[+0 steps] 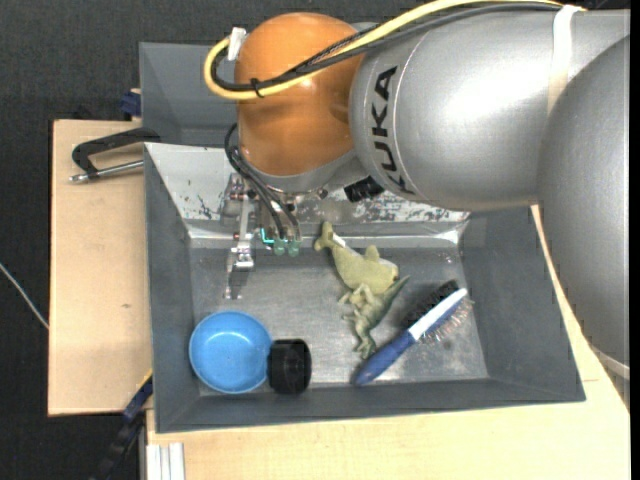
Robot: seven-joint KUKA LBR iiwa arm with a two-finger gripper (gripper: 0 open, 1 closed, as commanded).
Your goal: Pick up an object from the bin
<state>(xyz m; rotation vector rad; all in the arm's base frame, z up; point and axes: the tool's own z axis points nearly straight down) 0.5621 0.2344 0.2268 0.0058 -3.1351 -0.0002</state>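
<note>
Arm: above rear edge of bin.
Gripper: released, empty, rear-left floor.
Blue bowl: front-left corner.

Blue bowl, black cap, pale green dinosaur, blue-and-white brush, grey bin.

The brand name KUKA is printed in black letters, running sideways, on the silver arm, just beside the orange cover. No other text can be read.

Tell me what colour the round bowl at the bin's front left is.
The bowl is plain light blue, clearest in the camera view.
</note>
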